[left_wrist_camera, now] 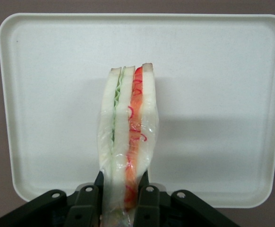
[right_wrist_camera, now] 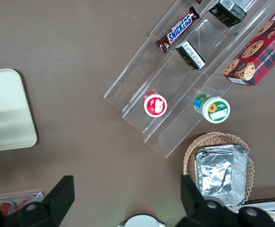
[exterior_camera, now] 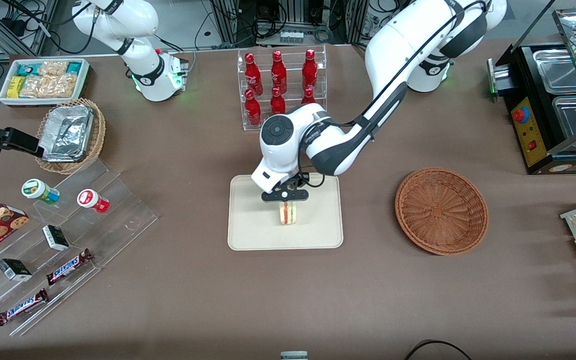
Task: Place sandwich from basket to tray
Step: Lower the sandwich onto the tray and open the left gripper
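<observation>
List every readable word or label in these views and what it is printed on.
"SNICKERS": bar on the clear stepped stand.
"SNICKERS": two bars in the front view.
Cookie box: lettering too small.
Red bottles: script unreadable.
Gripper, holding the sandwich over the tray: no text.

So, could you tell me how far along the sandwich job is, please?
Done: the basket is empty. In hand: the gripper is above the tray, its fingers shut on the sandwich. Left: setting it down and letting go.

Wrapped sandwich (left_wrist_camera: pixel 128 137), seemingly upright, above cream tray (exterior_camera: pixel 248 235); wicker basket (exterior_camera: pixel 441 210) beside it.
</observation>
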